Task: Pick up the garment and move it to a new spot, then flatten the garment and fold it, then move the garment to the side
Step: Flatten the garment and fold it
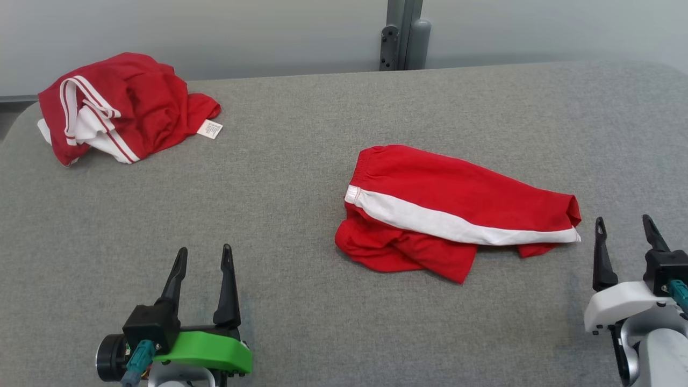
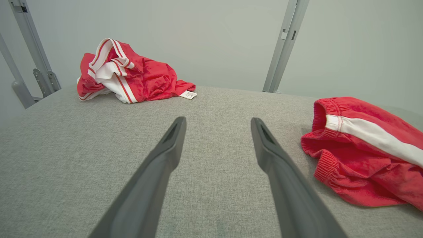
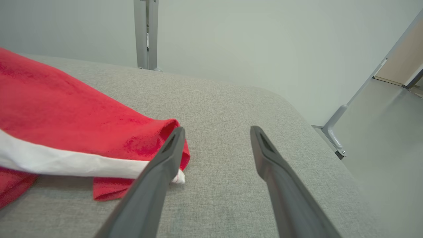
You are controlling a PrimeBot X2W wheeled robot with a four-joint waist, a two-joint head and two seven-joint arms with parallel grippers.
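- left gripper (image 1: 205, 249) sits low on the left, fingers pointing forward, jaws spread wide
- right gripper (image 1: 623, 218) low on the right, same pose basically, jaws just as wide apart

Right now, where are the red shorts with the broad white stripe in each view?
Head view: shorts right of centre.
Left wrist view: shorts at the right edge.
Right wrist view: shorts at the left.
Shared landmark: grey upright post beyond them.
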